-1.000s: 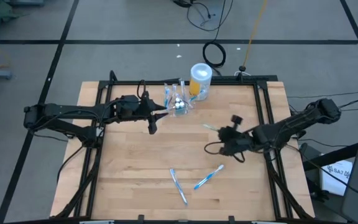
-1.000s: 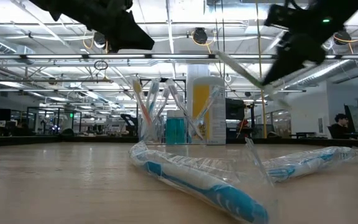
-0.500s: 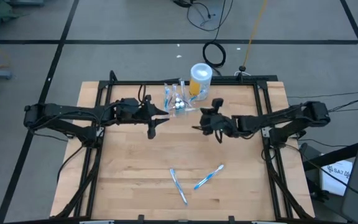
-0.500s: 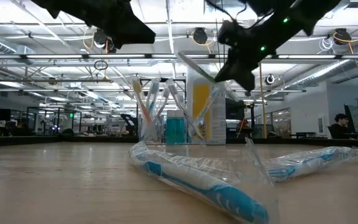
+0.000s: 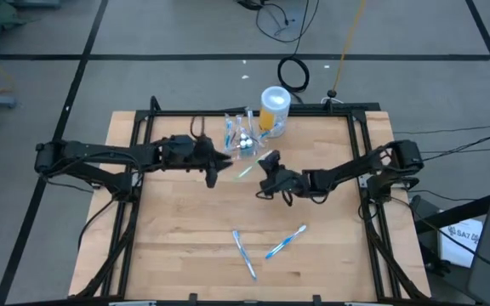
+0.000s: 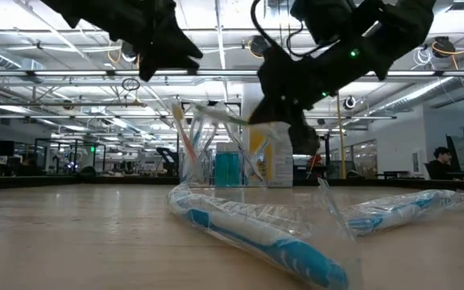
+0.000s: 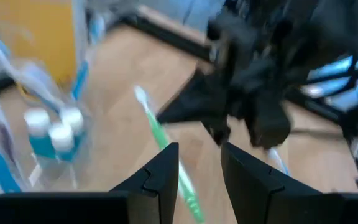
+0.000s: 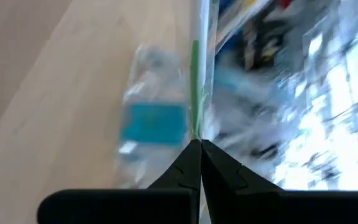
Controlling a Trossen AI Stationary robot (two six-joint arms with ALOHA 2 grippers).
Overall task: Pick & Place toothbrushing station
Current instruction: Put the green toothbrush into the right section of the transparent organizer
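The see-through cup (image 5: 243, 138) stands on its base at the table's far middle and holds several toothbrushes; it also shows in the low view (image 6: 208, 153) and the left wrist view (image 7: 42, 124). My right gripper (image 5: 264, 168) hovers just near-right of the cup, shut on a green toothbrush (image 5: 246, 171) in a clear wrapper. My left gripper (image 5: 214, 167) is open and empty, left of the brush, its fingers (image 7: 166, 171) apart. Two wrapped blue toothbrushes (image 5: 243, 253) (image 5: 285, 241) lie flat near the table's near edge. My right gripper pinches the wrapped green toothbrush between its two shut fingers (image 8: 194, 163), near the head end. The fingers come roughly level from the table's right, and the brush sticks out ahead of them toward my left gripper. The brush (image 6: 216, 113) is lifted clear of the table.
A taller yellow container with a white-blue lid (image 5: 274, 109) stands right behind the cup. A black frame (image 5: 143, 119) runs along the table's edges. Bare wood (image 5: 185, 221) lies between the arms and the near edge.
My right gripper has carried the green toothbrush from the table's right side toward the left and far edge, ending beside the cup, and stayed shut on it. The brush stays clear of the table.
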